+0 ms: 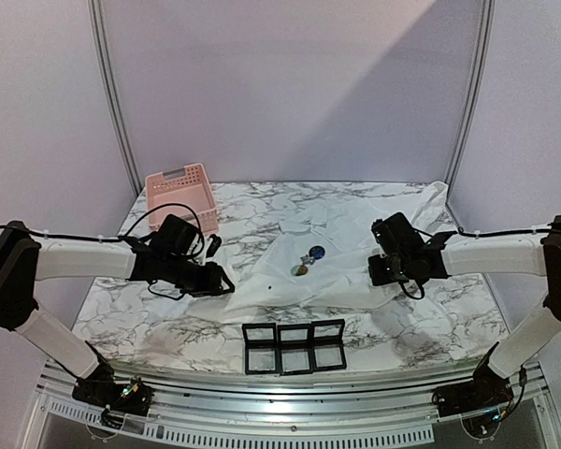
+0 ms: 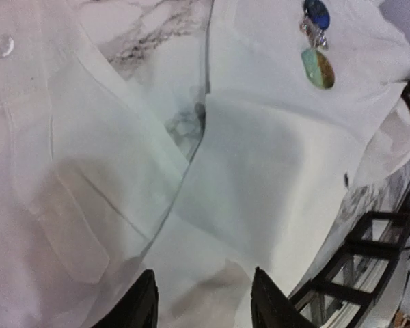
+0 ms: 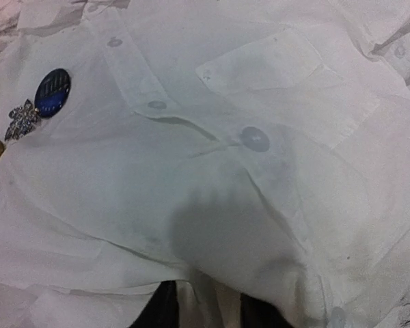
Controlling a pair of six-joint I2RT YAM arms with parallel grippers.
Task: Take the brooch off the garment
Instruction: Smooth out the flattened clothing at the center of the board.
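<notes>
Jaws: left gripper fingers stand apart, white cloth lying in the gap, nothing clamped. Right gripper fingers also apart, narrower gap, with a fold of cloth showing between them.

Marble table: carries everything; the garment covers its middle and far right.

Garment: white shirt, wrinkled, spread flat, button placket and a chest pocket facing up. Left gripper sits at the garment's near-left edge. Right gripper sits over the garment's right part.

Pink basket: off the garment's far-left side, apart from the cloth, behind the left arm.

Black three-cell frame: just off the garment's near hem, standing between the arm bases and the cloth.

Brooches: three in a tight row near the garment's middle, between the two grippers, lying uncovered on top of the cloth.
- blue round brooch, farthest
- silver brooch, middle, touching the blue one
- oval brooch, nearest

Shirt button: on the placket, to the right of the brooches.
</notes>
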